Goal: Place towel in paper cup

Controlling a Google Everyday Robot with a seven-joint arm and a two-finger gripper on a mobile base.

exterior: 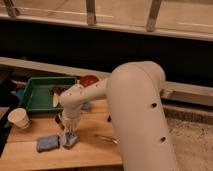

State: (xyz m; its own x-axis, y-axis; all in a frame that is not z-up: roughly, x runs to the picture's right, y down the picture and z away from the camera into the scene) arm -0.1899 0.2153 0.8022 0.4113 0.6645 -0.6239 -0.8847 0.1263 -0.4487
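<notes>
A white paper cup (20, 118) stands upright on the left edge of the wooden table (95, 150). A small crumpled grey-blue towel (70, 141) lies near the table's front. My gripper (69, 131) points straight down onto the towel and touches its top, at the end of the big white arm (135, 110). The gripper is about a cup's width or two to the right of the cup and nearer the front edge.
A flat blue sponge-like pad (47, 143) lies just left of the towel. A green tray (35, 100) with items sits at the back left, a red bowl (89, 80) just to the right of it. A thin utensil (105, 138) lies to the right of the towel.
</notes>
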